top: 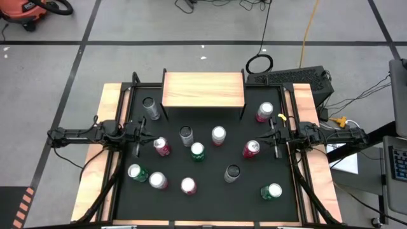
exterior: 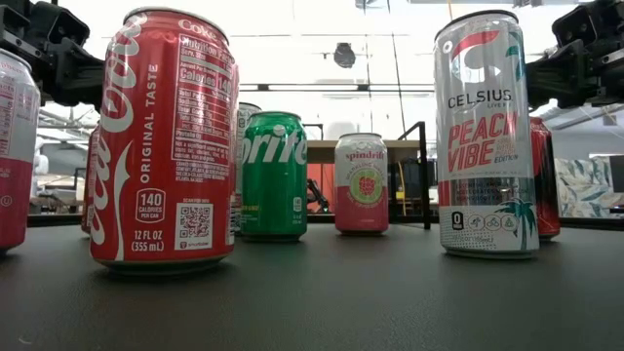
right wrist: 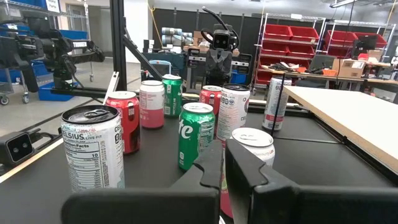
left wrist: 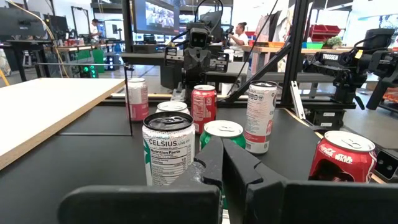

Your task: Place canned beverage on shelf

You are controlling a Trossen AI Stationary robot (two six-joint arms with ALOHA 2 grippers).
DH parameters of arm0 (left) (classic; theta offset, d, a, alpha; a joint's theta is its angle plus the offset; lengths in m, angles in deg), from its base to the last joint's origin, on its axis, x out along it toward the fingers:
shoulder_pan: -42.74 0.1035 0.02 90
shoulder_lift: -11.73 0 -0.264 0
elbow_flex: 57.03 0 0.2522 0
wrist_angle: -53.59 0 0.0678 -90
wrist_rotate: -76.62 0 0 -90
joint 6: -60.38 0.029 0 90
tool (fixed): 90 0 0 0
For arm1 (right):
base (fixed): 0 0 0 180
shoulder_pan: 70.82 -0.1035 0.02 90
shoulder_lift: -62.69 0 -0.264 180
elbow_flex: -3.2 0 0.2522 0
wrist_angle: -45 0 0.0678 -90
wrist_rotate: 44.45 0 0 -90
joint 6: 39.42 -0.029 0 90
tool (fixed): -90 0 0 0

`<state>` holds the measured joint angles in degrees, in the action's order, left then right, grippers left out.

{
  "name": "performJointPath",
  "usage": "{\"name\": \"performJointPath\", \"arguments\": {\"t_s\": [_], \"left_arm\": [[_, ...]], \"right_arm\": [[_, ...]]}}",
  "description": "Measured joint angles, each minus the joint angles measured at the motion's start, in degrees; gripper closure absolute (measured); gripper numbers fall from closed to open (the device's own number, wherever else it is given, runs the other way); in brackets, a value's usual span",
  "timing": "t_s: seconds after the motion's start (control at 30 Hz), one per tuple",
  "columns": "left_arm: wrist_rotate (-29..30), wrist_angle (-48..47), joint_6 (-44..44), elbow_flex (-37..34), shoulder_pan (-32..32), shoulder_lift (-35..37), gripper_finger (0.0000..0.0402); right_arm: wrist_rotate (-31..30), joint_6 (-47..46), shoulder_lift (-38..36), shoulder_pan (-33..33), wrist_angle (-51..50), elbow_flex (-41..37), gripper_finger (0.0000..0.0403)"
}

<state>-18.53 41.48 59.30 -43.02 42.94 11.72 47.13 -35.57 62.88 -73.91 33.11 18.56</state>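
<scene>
Several beverage cans stand upright on the black mat [top: 210, 191], among them a Coke can [exterior: 161, 146], a Sprite can [exterior: 273, 175] and a tall Celsius can [exterior: 485, 136]. The shelf [top: 203, 89], a wood top on thin black legs, stands at the mat's far edge with nothing on it; it also shows as shelf [left wrist: 50, 112] and shelf [right wrist: 354, 118] in the wrist views. My left gripper [top: 146, 136] hovers level at the mat's left side, shut, just short of a red can [top: 161, 146]. My right gripper [top: 263, 140] mirrors it at the right, shut, beside another red can [top: 251, 149].
Cans are scattered over the whole mat, with gaps between them. A silver can [top: 151, 108] stands near the shelf's left legs and a pink one [top: 264, 112] near its right. Black frame rails [top: 130, 95] run along both sides of the mat.
</scene>
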Motion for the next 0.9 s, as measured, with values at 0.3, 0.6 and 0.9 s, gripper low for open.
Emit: {"name": "performJointPath", "arguments": {"t_s": [0.3,0.6,0.9], "left_arm": [[0.0,0.0,0.0,0.0,0.0,0.0,0.0401],[0.0,0.0,0.0,0.0,0.0,0.0,0.0401],[0.0,0.0,0.0,0.0,0.0,0.0,0.0401]], "right_arm": [[-4.3,0.0,0.0,0.0,0.3,0.0,0.0403],[-4.3,0.1,0.0,0.0,0.3,0.0,0.0403],[-4.3,0.2,0.0,0.0,0.3,0.0,0.0403]]}}
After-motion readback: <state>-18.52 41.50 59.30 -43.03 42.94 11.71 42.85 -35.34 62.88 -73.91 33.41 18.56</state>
